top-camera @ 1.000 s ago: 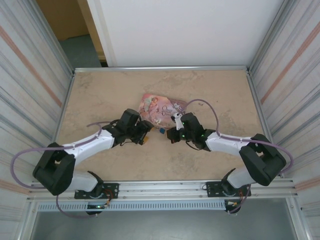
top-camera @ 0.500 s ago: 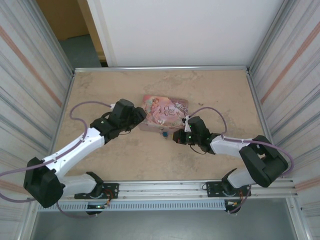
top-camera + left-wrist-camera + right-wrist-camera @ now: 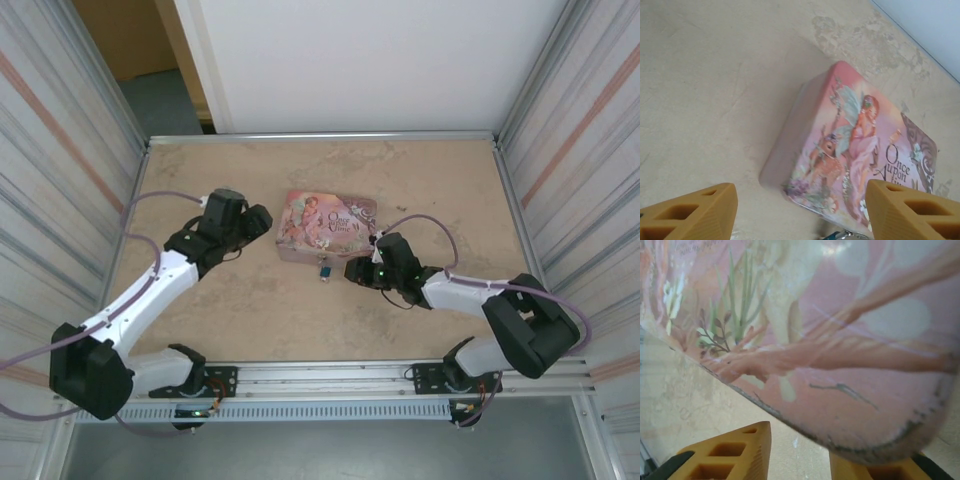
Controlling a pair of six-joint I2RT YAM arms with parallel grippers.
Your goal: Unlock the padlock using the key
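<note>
The left gripper (image 3: 258, 222) has drawn back leftward from the padlock (image 3: 326, 270), which lies just near of the pink tin (image 3: 320, 222), left of the right gripper (image 3: 350, 271); unlocking looks unfinished. From the left wrist, its fingers (image 3: 695, 210) are spread wide and empty, and the tin reads "Once Upon". From the right wrist, its fingers (image 3: 730, 455) are parted with nothing between.

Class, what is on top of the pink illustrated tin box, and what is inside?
The pink illustrated tin box has a bare lid; being closed, it hides its contents.
</note>
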